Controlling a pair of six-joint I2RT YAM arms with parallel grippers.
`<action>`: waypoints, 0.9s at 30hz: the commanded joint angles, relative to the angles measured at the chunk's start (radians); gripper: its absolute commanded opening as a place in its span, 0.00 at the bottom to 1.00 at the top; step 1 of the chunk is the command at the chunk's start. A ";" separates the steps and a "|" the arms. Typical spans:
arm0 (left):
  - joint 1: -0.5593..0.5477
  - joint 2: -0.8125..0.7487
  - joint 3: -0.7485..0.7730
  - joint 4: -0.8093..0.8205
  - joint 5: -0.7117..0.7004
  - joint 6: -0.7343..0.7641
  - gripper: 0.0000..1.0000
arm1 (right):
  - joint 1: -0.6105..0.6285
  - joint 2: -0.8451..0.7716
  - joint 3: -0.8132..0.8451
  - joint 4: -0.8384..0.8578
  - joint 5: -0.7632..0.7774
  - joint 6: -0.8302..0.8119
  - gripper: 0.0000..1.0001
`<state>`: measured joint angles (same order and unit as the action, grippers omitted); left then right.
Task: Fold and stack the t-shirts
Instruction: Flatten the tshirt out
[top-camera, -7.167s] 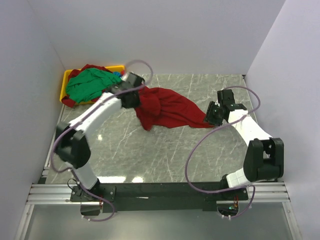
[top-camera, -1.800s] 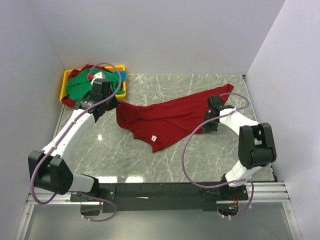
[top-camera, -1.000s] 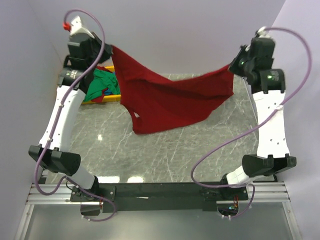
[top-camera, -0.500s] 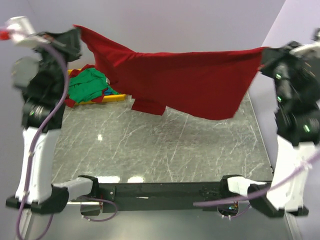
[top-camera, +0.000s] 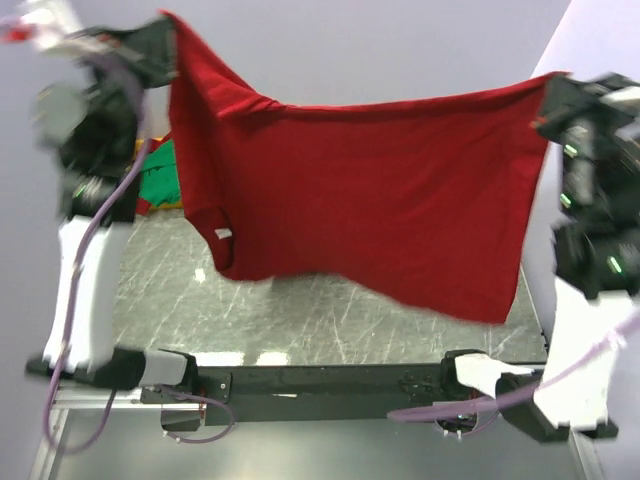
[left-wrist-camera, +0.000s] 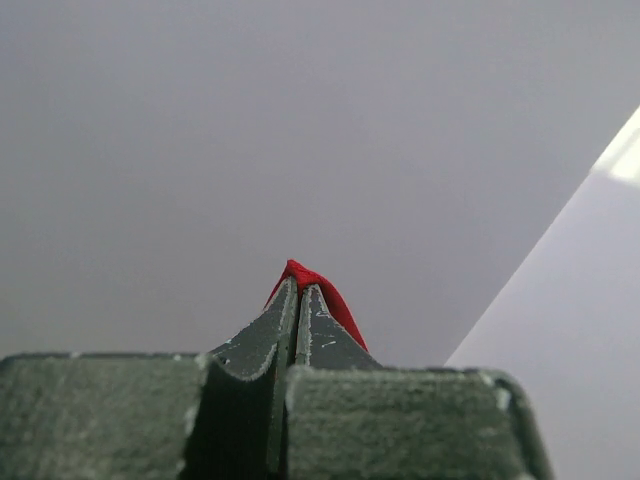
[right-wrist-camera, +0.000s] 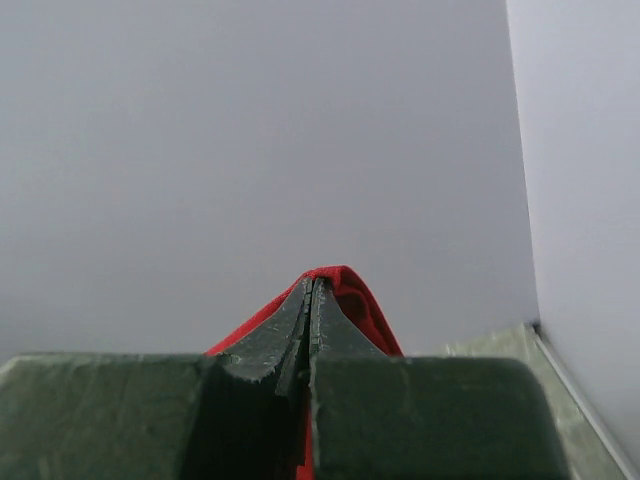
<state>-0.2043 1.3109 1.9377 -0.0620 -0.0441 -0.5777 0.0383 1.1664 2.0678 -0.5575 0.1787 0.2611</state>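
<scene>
We see both arms raised high, with the deep red t-shirt (top-camera: 380, 200) stretched between the 2 grippers like a sheet. The left gripper (left-wrist-camera: 297, 292) is clamped on 1 upper corner of the cloth. In its wrist view a small red fold pokes out past the tips, and there is no gap between the fingers. The right gripper (right-wrist-camera: 311, 285) is likewise pinched tight on the opposite upper corner, with red cloth showing at its tips and trailing down beside them.

From the left gripper the shirt drops steeply, and its white neck label (top-camera: 222, 233) sits well below that gripper on the hanging fold. From the right gripper the top edge runs almost straight across toward the left one. The cloth hangs beneath it in a broad panel over the counter (top-camera: 300, 320), lowest on the right gripper's side. Far beneath the left gripper, a bit of the green t-shirt (top-camera: 155, 185) shows past the edge of the red cloth. The top view is blurred around both grippers.
</scene>
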 joint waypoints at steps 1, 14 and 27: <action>0.002 0.143 0.049 -0.051 0.093 -0.050 0.01 | -0.008 0.081 -0.077 0.054 0.016 -0.008 0.00; 0.002 0.383 0.253 -0.059 0.133 -0.044 0.01 | -0.025 0.322 0.049 0.034 -0.016 0.003 0.00; -0.001 -0.019 -0.076 0.226 0.127 0.019 0.01 | -0.023 0.076 -0.023 0.088 -0.021 0.012 0.00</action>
<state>-0.2043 1.4357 1.9228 -0.0208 0.0811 -0.5968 0.0235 1.3483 2.0510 -0.5648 0.1520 0.2718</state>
